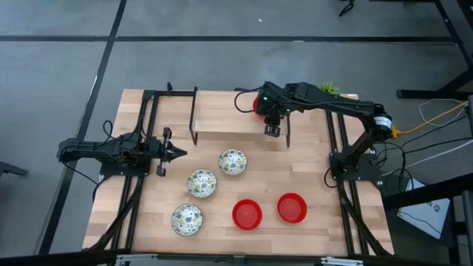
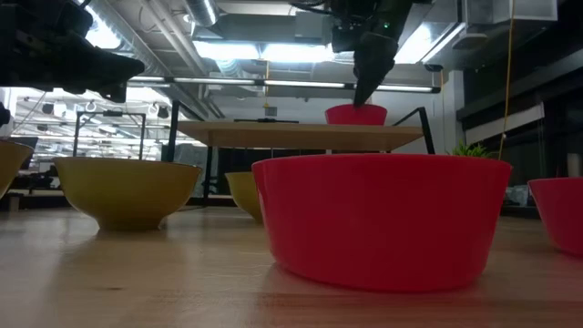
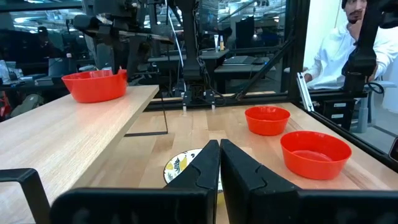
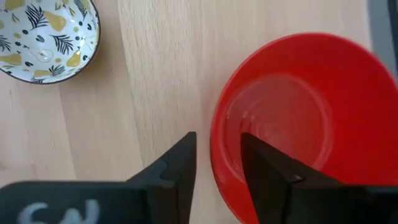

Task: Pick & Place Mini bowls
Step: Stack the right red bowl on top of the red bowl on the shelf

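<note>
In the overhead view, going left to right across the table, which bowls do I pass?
Front patterned bowl → middle patterned bowl → rear patterned bowl → left red bowl → red bowl on the shelf, mostly hidden under the right arm → right red bowl.

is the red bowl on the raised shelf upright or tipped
Upright: the red bowl sits flat on the shelf, rim level, mouth up.
</note>
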